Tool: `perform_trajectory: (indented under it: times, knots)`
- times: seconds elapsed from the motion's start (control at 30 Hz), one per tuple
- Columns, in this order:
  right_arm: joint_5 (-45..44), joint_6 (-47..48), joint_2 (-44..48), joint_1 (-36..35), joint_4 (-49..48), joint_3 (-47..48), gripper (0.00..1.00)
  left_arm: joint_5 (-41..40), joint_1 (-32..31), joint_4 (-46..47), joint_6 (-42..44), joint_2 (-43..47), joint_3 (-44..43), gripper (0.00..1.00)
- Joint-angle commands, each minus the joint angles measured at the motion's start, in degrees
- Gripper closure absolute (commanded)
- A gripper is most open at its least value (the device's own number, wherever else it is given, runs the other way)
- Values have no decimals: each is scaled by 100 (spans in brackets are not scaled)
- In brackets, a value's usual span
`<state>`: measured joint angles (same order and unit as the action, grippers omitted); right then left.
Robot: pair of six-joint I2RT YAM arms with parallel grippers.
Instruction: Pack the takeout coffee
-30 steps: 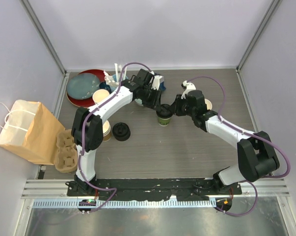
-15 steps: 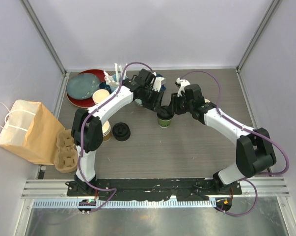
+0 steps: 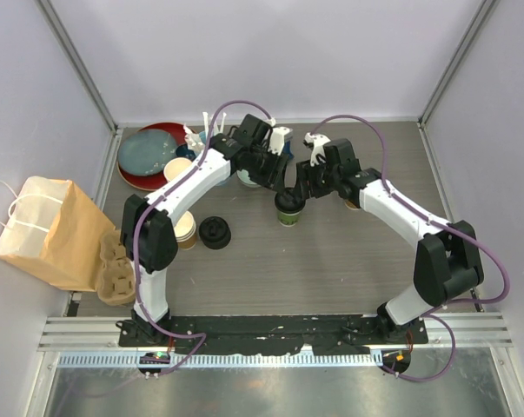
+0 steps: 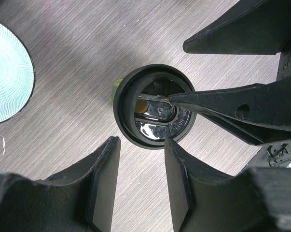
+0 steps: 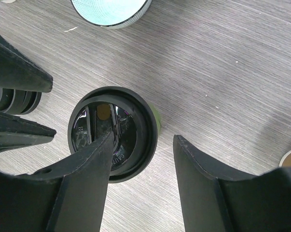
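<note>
On your left, the stack of black lids (image 3: 215, 232) sits apart. Mid-table, the green-walled cup (image 3: 288, 209) stands upright, lidded. Your left gripper (image 4: 140, 142) hovers over it, parted and empty. Your right gripper (image 5: 144, 137) is parted too (one finger crosses the lid, contact unclear).

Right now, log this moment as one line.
green cup: lidded, upright | left fingers: open, over cup | right fingers: open, one over lid | bag: far left, cup not packed
</note>
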<state>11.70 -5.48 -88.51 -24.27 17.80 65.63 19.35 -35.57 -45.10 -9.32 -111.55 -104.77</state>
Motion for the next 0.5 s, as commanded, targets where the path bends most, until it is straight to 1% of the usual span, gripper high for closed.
perform_trajectory:
  times: [0.0,0.07,0.13,0.17,0.23,0.27,0.3,0.33,0.37,0.4,0.43,0.47]
  knots:
    - [218,249,220,-25,127,345,41,24,6,-16,124,142,-254,54]
    - [306,415,272,-25,197,381,41,51,41,-51,132,125,-281,54]
    - [577,660,457,-25,224,372,42,156,85,-78,124,142,-324,54]
    - [744,1010,553,-25,198,346,42,174,138,-104,150,159,-325,54]
    - [1524,1564,868,-25,58,206,42,226,200,-148,246,247,-342,53]
    - [1850,2228,984,-25,-4,127,42,235,261,-192,308,274,-334,52]
    - [2245,2574,1054,-25,-66,-22,42,235,287,-244,386,300,-333,51]
    - [2309,2795,1168,-16,-284,-58,42,253,314,-306,457,352,-342,50]
    - [2345,3032,1187,-16,-303,-50,42,297,375,-419,579,388,-325,49]
    - [2458,3905,1187,-7,-243,37,42,375,428,-464,624,432,-264,48]
    - [2781,4410,1170,-7,141,116,41,454,481,-482,659,493,-202,46]
    - [3011,4998,1074,-7,423,213,39,629,585,-499,738,641,-132,42]
